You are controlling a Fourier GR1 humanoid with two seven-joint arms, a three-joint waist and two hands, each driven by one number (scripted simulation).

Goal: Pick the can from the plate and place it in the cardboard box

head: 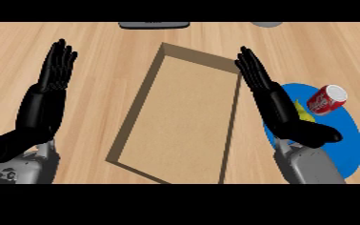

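A red can with a silver top stands upright on the blue plate at the right. A small yellow item shows on the plate beside the can. The open cardboard box lies in the middle of the wooden counter, with nothing inside. My right hand stands open with straight fingers between the box's right wall and the can, partly covering the plate's left side. At the left of the box, my left hand is open with fingers up.
A dark grey flat object lies at the counter's far edge above the box. A grey round object shows at the far right edge.
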